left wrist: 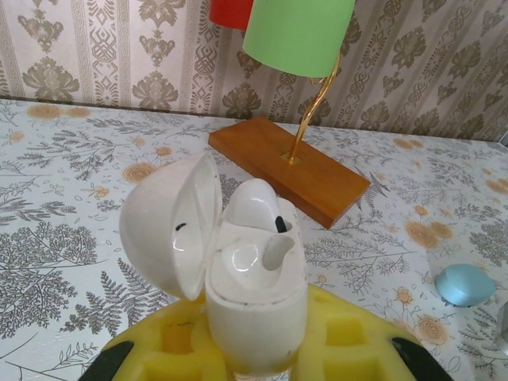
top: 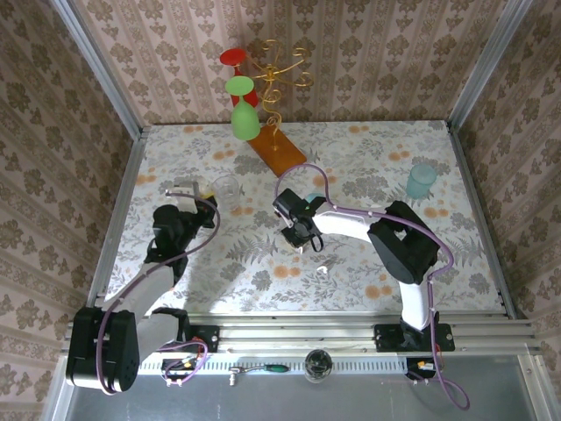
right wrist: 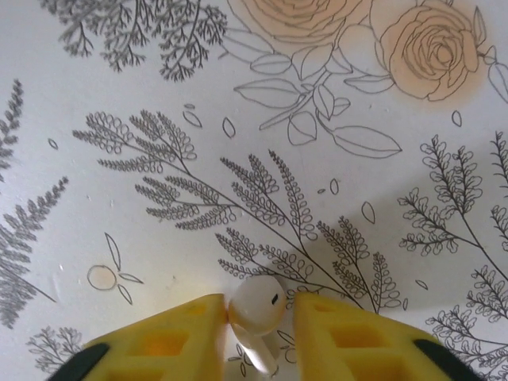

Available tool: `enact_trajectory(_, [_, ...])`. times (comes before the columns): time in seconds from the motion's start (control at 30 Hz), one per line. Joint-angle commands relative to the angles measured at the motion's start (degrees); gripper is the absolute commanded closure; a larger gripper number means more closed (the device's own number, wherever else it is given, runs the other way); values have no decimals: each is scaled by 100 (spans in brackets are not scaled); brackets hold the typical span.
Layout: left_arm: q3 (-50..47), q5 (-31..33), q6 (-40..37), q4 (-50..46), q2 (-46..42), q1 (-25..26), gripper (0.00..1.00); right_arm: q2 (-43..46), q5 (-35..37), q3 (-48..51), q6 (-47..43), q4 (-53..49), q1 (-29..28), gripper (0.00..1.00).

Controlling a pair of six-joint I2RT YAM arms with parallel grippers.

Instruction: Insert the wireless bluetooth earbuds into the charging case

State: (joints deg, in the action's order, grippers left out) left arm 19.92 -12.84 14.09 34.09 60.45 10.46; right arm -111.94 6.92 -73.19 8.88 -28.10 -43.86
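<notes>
Your left gripper (left wrist: 258,343) is clenched on the case (left wrist: 254,305), which stands upright between its yellow pads (left wrist: 171,345) with the lid swung open to the left and one white earbud (left wrist: 252,205) seated in it. Your right gripper (right wrist: 258,317) has its fingers (right wrist: 178,337) only narrowly parted around a second earbud (right wrist: 255,303) lying on the table (right wrist: 119,198). One finger touches the bud and the other stands just off it, so the grip reads as loosened rather than pinching.
</notes>
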Motion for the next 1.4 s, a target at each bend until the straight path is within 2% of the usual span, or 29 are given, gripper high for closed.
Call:
enact_trajectory(0.0, [123, -95, -152, 250, 14, 9, 100, 219, 48, -272, -27, -513, 17, 62])
enact_trajectory(0.1, [91, -83, -160, 239, -14, 9, 100, 255, -37, -471, -23, -691, 1, 51])
enact_trajectory(0.33, [29, 6, -323, 144, -89, 9, 100, -247, -54, -1401, -65, -1892, 17, 49])
enact_trajectory(0.53, [38, -64, -431, 115, -79, 9, 100, -940, -42, -2457, -210, -3129, 16, 55])
enact_trajectory(0.83, [40, -200, -466, 73, -109, 4, 100, -1857, 68, -3494, -220, -3896, 8, 58])
enact_trajectory(1.13, [2, -177, -495, 19, -327, 9, 100, -2280, 235, -3832, -273, -4188, 8, 62])
enact_trajectory(1.37, [-24, -136, -450, 90, -343, 9, 100, -2370, 108, -3773, -256, -4109, 34, 68])
